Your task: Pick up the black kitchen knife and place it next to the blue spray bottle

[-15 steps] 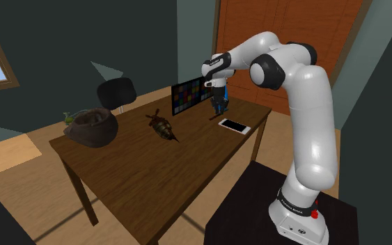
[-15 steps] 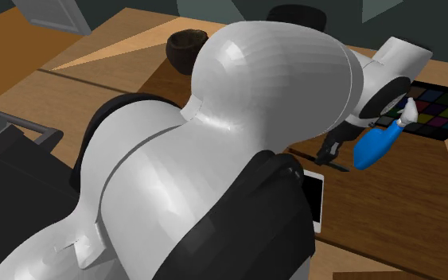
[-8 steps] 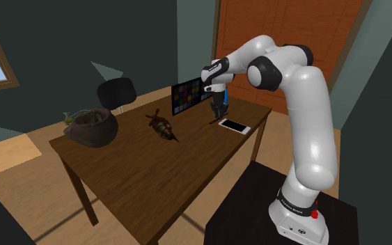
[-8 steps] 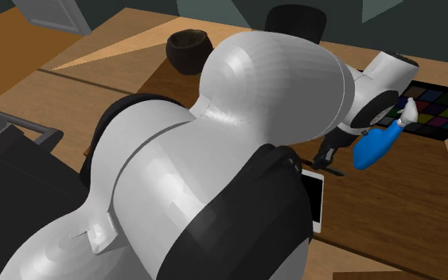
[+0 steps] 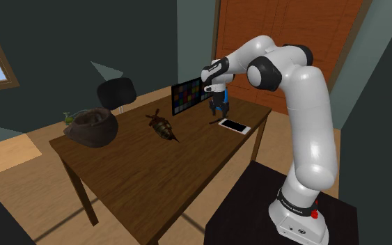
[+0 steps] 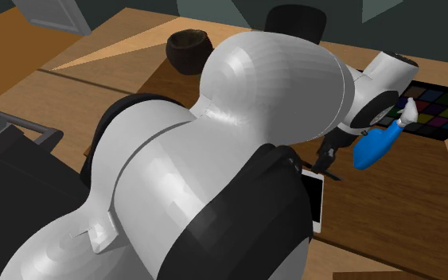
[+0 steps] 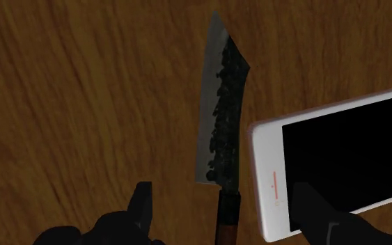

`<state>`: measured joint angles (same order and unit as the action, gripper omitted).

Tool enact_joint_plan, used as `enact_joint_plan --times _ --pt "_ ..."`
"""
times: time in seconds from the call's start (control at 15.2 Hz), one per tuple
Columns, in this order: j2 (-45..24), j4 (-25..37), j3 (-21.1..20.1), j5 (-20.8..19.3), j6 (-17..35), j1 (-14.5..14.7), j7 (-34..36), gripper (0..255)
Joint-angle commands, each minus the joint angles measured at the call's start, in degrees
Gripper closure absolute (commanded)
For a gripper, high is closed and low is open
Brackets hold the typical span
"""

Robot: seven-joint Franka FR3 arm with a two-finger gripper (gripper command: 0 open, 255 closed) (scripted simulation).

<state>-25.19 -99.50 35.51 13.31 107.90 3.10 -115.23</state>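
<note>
We see the all-black two-finger gripper [image 7: 225, 203] low over the dark, streaky-grained wooden table [image 7: 83, 104]. Its fingers [image 7: 143, 206] stand wide apart, one on either side of the kitchen knife [image 7: 218, 118] and touching neither it nor each other, so the pincer is open and holds nothing.

The knife lies flat on the wood, pointing away from the hand. Its wedge-shaped blade has a mottled black upper face and a smooth grey cutting edge. The handle looks reddish-brown below a black collar, and most of it is cut off at the frame edge between the fingers.

Just beside the blade lies a flat white-rimmed phone with a glossy black screen [image 7: 340, 156]. We cannot tell whether its rounded corner touches the blade's spine.

In the second exterior view the bulky white arm [image 6: 238, 143] covers most of the table. Past it we make out only a dark sliver of the knife, between the phone [image 6: 314, 199] and the smooth blue spray bottle with a white nozzle [image 6: 377, 145], which stands near it.

In the shoulder view the gripper [image 5: 217, 110] partly hides the bottle, with a colour-checker card [image 5: 186, 97] standing behind. A dark rounded bowl [image 5: 90, 127] sits well apart, toward the table's far end.
</note>
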Motion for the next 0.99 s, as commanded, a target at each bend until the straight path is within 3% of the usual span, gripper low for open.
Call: enact_joint_plan --times 0.0,0.13,0.4,0.92 --pt "0.0 0.0 0.0 0.0 0.0 0.0 0.0 0" --pt "0.0 0.0 0.0 0.0 0.0 0.0 0.0 0" --pt "0.7 6.5 0.5 -0.9 -7.0 -0.5 0.7 0" --pt "0.7 6.5 0.5 -0.9 -7.0 -0.5 0.7 0"
